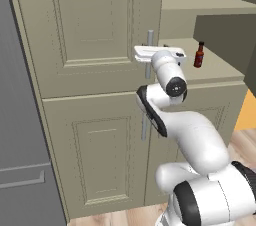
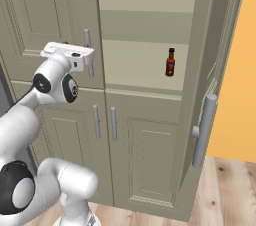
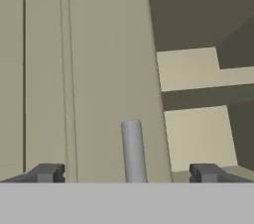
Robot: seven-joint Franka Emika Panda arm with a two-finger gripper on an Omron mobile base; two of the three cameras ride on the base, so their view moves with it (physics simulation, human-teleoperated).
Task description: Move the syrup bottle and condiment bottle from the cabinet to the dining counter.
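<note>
The condiment bottle (image 1: 199, 55) (image 2: 170, 62), small and red with a black cap, stands upright on a shelf in the open right half of the cabinet (image 1: 95, 30) (image 2: 145, 25). My gripper (image 1: 150, 52) (image 2: 84, 53) (image 3: 127, 172) is open and hovers at the closed upper left door, left of the bottle. In the hand view the door's silver bar handle (image 3: 133, 151) stands between the two fingertips (image 3: 47, 172), apart from both. The syrup bottle and the dining counter are out of view.
A grey fridge (image 1: 20, 145) stands left of the cabinet. The upper right cabinet door (image 2: 215, 70) is swung open towards me, its bar handle (image 2: 205, 130) sticking out. The lower doors (image 2: 145, 155) are closed. Wood floor (image 2: 225, 195) lies below.
</note>
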